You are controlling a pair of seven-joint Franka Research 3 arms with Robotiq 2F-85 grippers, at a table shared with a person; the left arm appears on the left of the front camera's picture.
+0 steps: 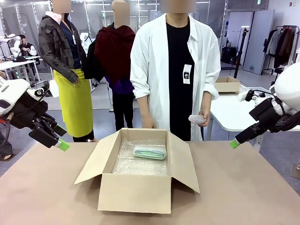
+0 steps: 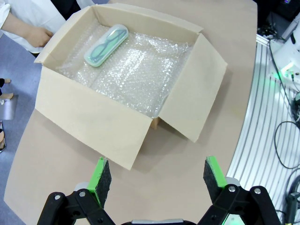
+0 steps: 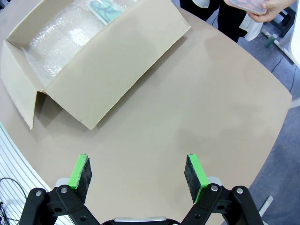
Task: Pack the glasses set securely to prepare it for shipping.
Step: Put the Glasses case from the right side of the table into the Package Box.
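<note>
A pale mint-green glasses case (image 1: 149, 153) lies on bubble wrap at the back of an open cardboard box (image 1: 136, 190); it also shows in the left wrist view (image 2: 106, 45) and partly behind a flap in the right wrist view (image 3: 104, 8). The person in a white coat holds the pale pink case (image 1: 197, 119) in one hand beyond the table's far edge, seen too at the top of the right wrist view (image 3: 247, 5). My left gripper (image 1: 60, 138) hangs open above the table's left side. My right gripper (image 1: 235, 143) hovers open at the right, empty.
The box's flaps (image 1: 91, 165) spread outward on all sides, with bubble wrap (image 2: 136, 70) lining the bottom. Bare brown tabletop (image 3: 197, 108) lies around the box. A white table (image 1: 234, 112) with a smaller box stands behind at right.
</note>
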